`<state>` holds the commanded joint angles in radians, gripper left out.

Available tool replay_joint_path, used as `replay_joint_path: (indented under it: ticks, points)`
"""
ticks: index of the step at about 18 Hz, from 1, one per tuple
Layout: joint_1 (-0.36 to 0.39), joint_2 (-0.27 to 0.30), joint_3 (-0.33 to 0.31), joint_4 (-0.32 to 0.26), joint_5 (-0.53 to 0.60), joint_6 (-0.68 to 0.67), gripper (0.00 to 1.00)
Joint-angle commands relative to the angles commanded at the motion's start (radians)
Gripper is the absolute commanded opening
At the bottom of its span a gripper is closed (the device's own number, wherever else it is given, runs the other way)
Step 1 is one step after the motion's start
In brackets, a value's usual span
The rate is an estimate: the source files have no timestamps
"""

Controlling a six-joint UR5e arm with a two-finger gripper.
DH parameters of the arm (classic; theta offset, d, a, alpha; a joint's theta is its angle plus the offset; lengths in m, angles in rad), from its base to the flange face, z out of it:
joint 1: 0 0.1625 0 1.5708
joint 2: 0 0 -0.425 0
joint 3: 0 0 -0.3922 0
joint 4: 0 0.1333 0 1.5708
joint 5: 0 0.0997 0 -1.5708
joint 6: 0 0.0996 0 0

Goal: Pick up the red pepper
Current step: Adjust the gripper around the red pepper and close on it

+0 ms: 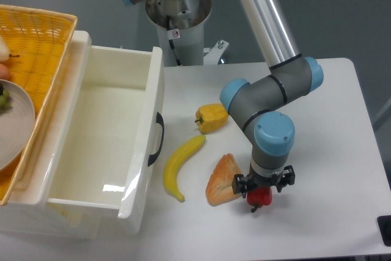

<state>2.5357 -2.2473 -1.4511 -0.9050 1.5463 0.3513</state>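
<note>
The red pepper (260,198) lies on the white table near its front edge, just right of the bread wedge, its dark stem pointing toward the front. My gripper (264,183) points straight down right over it. Its black fingers (240,183) stand spread to either side of the pepper's top, so the gripper is open around it. The gripper body hides the pepper's upper part.
A bread wedge (223,180) almost touches the pepper on the left. A banana (181,165) and a yellow pepper (211,117) lie further left and behind. An open white drawer (98,145) and a wicker basket (36,47) fill the left side.
</note>
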Motion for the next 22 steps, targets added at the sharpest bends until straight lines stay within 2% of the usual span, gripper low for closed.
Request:
replay_joint_path:
  ticks: [6,7,9,14,18,22]
  points:
    - [0.0,-0.009,-0.002,0.0,-0.002,0.003,0.99]
    - [0.0,-0.009,-0.002,0.0,-0.003,0.003,0.95]
    - [0.0,-0.009,-0.002,0.0,-0.005,0.002,0.74]
    - [0.003,-0.002,0.0,0.0,-0.023,0.002,0.55]
    - [0.008,0.009,0.0,0.0,-0.043,0.003,0.47]
    - [0.009,0.029,0.0,-0.003,-0.046,0.021,0.45]
